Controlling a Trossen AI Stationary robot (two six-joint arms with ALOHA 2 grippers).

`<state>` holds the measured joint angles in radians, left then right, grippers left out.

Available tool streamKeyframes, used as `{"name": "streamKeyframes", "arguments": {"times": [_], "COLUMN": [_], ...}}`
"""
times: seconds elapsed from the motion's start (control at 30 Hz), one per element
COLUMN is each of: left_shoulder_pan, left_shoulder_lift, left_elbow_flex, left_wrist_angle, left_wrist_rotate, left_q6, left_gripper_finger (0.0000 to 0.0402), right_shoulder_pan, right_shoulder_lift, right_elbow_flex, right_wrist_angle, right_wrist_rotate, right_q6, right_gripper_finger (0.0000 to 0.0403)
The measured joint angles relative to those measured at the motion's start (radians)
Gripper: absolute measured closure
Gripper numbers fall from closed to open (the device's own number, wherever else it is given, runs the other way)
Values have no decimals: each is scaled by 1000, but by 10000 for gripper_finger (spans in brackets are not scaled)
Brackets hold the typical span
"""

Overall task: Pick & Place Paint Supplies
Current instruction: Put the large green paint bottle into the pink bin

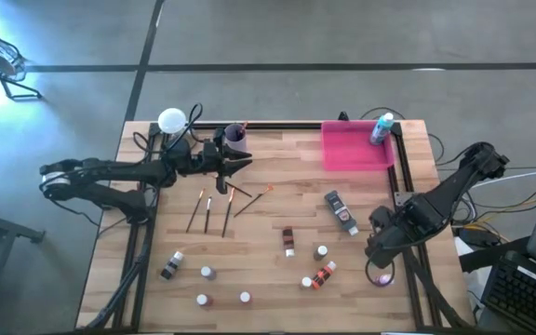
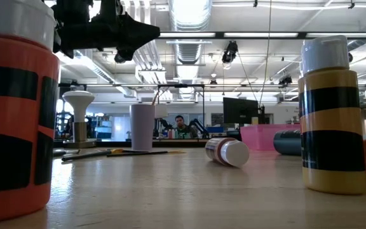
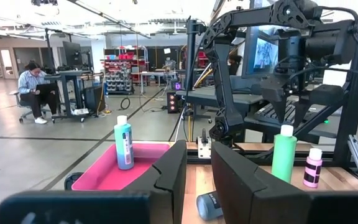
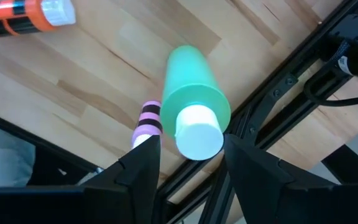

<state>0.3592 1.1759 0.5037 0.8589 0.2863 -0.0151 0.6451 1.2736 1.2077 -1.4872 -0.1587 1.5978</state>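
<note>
I've got the right gripper [image 4: 185, 155] at the table's 4 o'clock edge, looking down on a green bottle [image 4: 194, 106] standing upright, white cap toward me, long axis approx. along my approach. Jaws half-wide, straddling the cap w/o touching; nothing held. A pink-striped bottle [image 4: 146, 121] stands just beside it, close to one finger, so clearance is my worry. Green body is smooth matte plastic, cylindrical; table is pale wood planks.

Left gripper [image 1: 235, 166] hangs near the lilac cup [image 1: 234, 136] at 11 o'clock, jaws narrow, appears empty. Pink tray [image 1: 352, 154] at 1 o'clock holds one blue bottle [image 1: 381, 128].
</note>
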Motion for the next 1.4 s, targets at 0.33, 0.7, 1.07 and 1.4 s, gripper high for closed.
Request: {"name": "streamKeyframes", "arguments": {"times": [0.33,0.7,1.07,1.4], "left_shoulder_pan": [0,0,0,0], "left_shoulder_lift": [0,0,0,0], "left_elbow_flex": [0,0,-1,-1], "left_wrist_angle": [0,0,0,0], "left_wrist_rotate": [0,0,0,0], "left_q6": [0,0,0,0], "left_gripper_finger": [321,321,321,321], "right_shoulder_pan": [5,5,5,5], "right_shoulder_lift": [-2,-3,-4,-3], "right_elbow_flex": [-60,-113,-125,-121], "right_wrist_angle": [11,66,66,67], "right_wrist_rotate": [-10,-44,-64,-51], "right_q6": [0,-4,-42,-63], "right_gripper_finger": [220,224,288,277]}}
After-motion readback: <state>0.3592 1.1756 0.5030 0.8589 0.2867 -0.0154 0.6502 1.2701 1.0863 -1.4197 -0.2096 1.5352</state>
